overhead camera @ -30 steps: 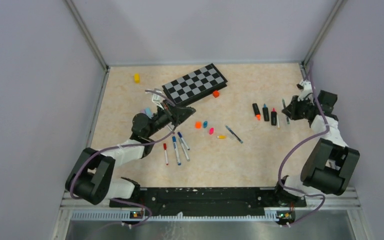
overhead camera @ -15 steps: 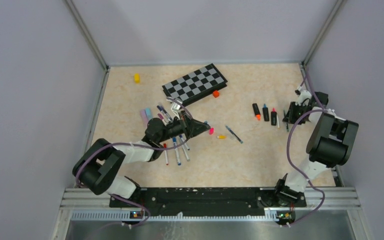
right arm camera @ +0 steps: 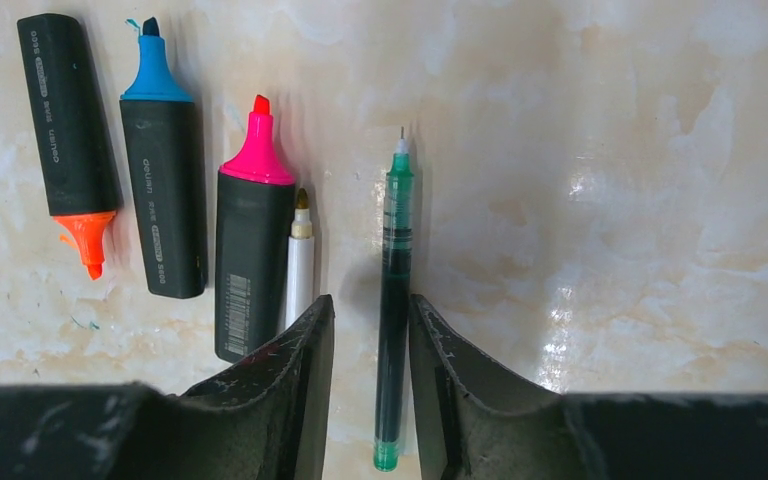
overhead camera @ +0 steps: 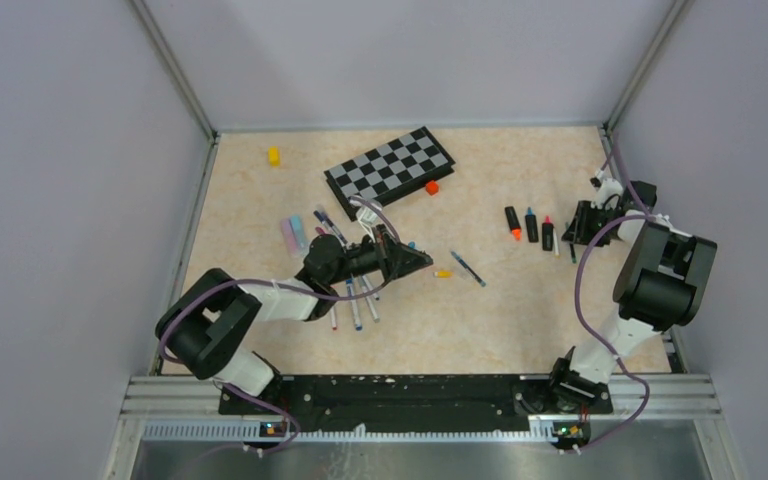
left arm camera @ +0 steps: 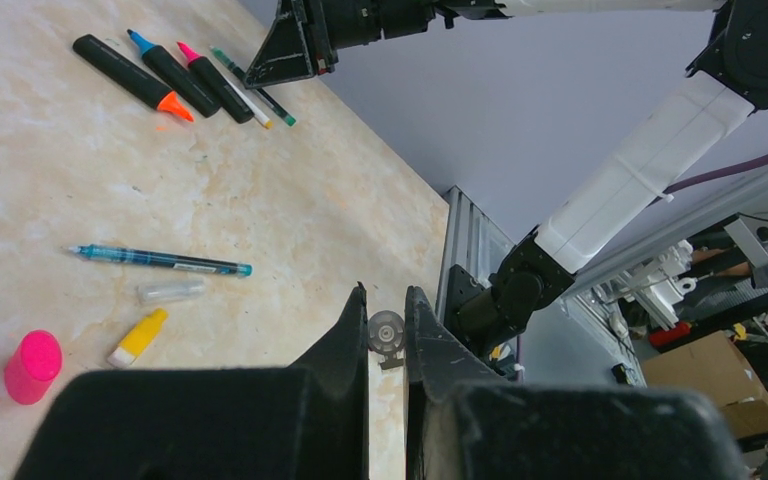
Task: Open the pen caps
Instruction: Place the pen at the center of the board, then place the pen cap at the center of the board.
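While the yellow block (overhead camera: 273, 155) sits well to the left of the chessboard (overhead camera: 388, 167), a lilac cap (overhead camera: 286, 234) and a light blue cap (overhead camera: 298, 230) lie side by side off the board's near left corner. Nearer the arms than the board, a cluster of white-barrelled markers (overhead camera: 356, 314) lies partly under the left arm. The left gripper (left arm camera: 386, 300) is raised well above the table in front of the board's near edge, its jaws drawn almost together with only a slit between them and nothing held. Below it, a pink cap (left arm camera: 32, 366) stands on end, a yellow cap (left arm camera: 140, 337) and a clear cap (left arm camera: 171, 291) lie loose close by, and a slim blue pen (left arm camera: 160, 260) lies just past them. The small orange block (overhead camera: 432, 187) rests just beside the board's near right edge. Well to the right of the board, three black highlighters (right arm camera: 160, 190) lie in a row with their orange, blue and pink tips bare, and a white marker (right arm camera: 300, 270), its tip also bare, lies against the pink one. Farthest from the board, a green pen (right arm camera: 394, 300) lies flat on the table, needle tip uncovered, between the parted jaws of the right gripper (right arm camera: 370, 300), which straddle its barrel; whether either finger touches it cannot be told.
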You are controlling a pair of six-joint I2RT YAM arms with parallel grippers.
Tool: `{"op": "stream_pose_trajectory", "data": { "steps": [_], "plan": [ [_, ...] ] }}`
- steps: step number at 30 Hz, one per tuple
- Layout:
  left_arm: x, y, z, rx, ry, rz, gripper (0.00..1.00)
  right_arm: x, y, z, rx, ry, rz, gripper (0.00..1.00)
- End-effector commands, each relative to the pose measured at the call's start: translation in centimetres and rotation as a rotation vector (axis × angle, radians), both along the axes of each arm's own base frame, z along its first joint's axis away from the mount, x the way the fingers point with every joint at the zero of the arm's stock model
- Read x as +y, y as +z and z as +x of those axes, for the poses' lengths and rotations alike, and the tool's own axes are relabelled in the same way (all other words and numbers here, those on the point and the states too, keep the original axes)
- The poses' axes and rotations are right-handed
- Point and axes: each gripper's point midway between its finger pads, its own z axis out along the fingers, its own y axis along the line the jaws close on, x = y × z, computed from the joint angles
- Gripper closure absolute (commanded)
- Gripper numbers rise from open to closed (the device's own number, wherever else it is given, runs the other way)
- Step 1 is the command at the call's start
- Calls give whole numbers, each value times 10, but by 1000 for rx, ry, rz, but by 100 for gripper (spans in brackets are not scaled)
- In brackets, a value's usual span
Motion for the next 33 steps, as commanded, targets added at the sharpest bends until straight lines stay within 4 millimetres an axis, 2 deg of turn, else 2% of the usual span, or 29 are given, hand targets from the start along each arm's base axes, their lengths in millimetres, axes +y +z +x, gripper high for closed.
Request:
{"op": "stream_pose_trajectory", "data": {
  "steps": [1, 9, 13, 23, 27, 28, 33],
  "plan": [
    [-14, 13, 1, -56, -12, -10, 100, -3, 14, 6, -24, 7, -19, 67],
    [-38, -2, 1, -9, -25, 48, 100, -5, 19, 4, -34, 29, -46, 63],
    [-57, -15, 2, 44, -25, 90, 100, -4, 19, 3, -31, 46, -48, 61],
    [-109, -68, 21, 215, 53, 313, 100, -3, 35, 2, -71, 78, -72, 59],
    [-122, -96, 32, 283, 119, 457, 100, -1, 47, 1, -102, 94, -82, 58],
    [-128, -95, 37, 290, 135, 478, 100, 0, 49, 1, -109, 98, -84, 58],
    [-138, -116, 51, 372, 210, 595, 100, 2, 61, 0, -142, 106, -90, 57]
  ]
}}
